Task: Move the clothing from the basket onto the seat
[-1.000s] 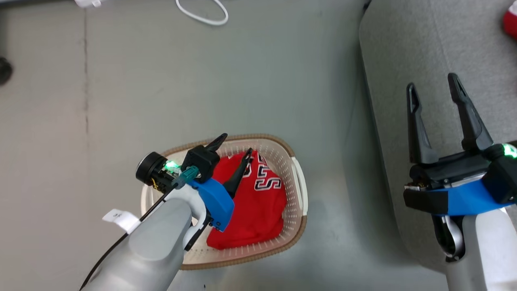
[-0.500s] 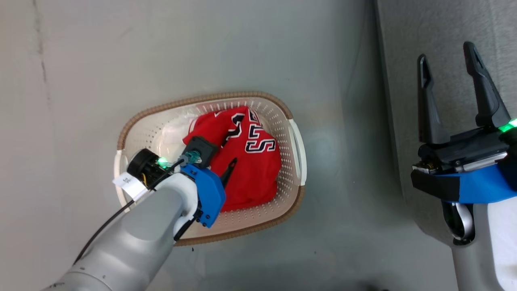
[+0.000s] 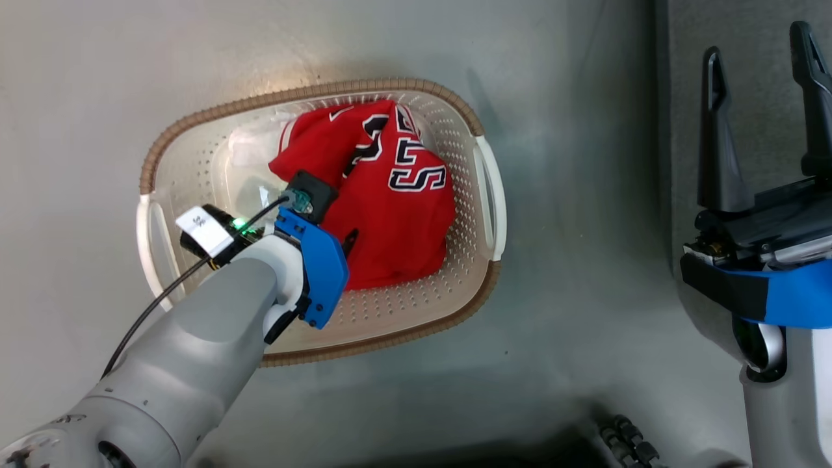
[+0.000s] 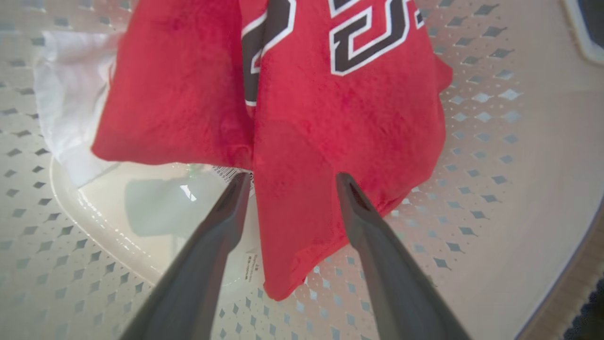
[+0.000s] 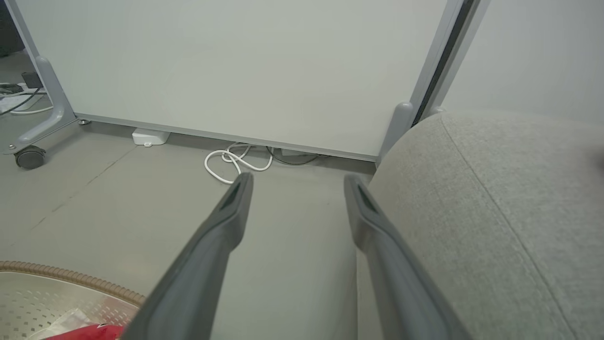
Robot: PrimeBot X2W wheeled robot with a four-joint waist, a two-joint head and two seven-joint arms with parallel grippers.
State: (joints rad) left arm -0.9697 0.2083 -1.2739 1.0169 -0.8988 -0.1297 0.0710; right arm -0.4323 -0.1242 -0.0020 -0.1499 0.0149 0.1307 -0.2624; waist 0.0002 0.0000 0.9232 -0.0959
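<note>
We had the left end effector (image 4: pixel 292 178), fingers apart, astride a fold of the jersey (image 4: pixel 302 132) in the basket (image 4: pixel 495 165), placed to pinch it.

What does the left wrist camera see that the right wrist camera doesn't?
Left wrist camera's own: dark letters on the clothing up close, a red fold seen between the fingers of the open left gripper. Right wrist camera's own: the grey seat, a white cable on the floor and a pale panel beyond the open right gripper. Both: the holed wall of the basket and some red clothing.
</note>
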